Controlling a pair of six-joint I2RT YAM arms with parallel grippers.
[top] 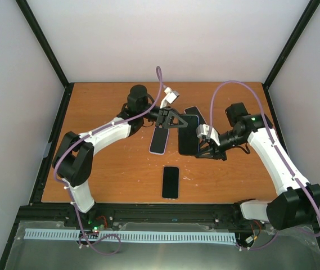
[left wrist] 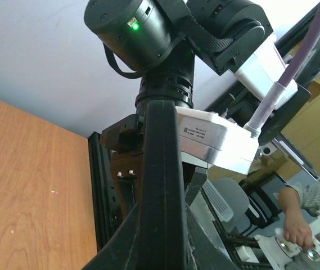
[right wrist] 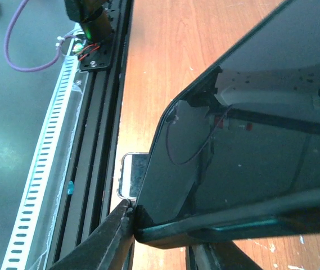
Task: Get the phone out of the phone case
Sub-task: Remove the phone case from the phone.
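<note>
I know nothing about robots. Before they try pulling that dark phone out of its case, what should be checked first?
1. Left jaws shut on the cased phone at its far end: ok.
2. Right jaws firmly gripping its right edge: cannot tell; one finger touches a corner.
3. Phone freed from the case: not ok; a rim wraps the screen's corner.
4. Pale phone clear of the work: cannot tell; it lies close, left of the held one.
5. Black phone out of the way: ok; it lies apart, nearer the arm bases.
</note>
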